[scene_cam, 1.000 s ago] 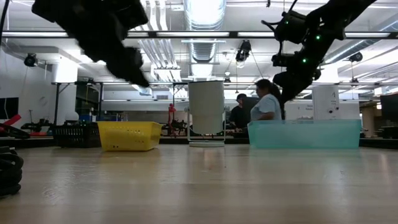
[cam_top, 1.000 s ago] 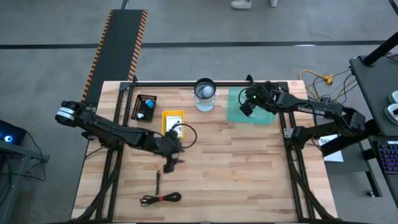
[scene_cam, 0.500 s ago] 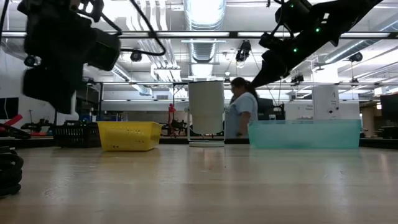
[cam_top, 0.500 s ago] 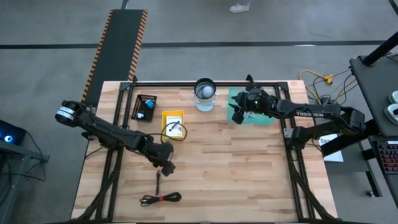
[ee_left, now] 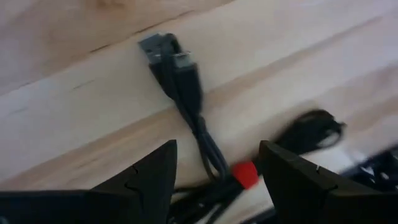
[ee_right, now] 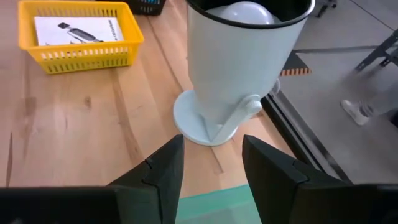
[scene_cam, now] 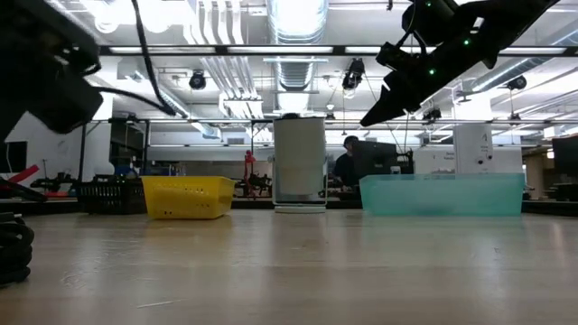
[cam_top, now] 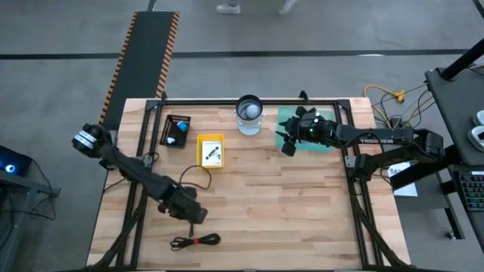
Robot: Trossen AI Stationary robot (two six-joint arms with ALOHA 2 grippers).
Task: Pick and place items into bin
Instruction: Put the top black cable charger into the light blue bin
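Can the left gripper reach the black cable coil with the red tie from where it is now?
Probably yes. The left gripper is part open just behind the black cable coil, and only a short black USB cable lies between them on the table.

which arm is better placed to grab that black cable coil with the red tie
Left. The left gripper hangs part open just behind the black cable coil near the table's front edge, while the right gripper waits across the table by the teal bin.
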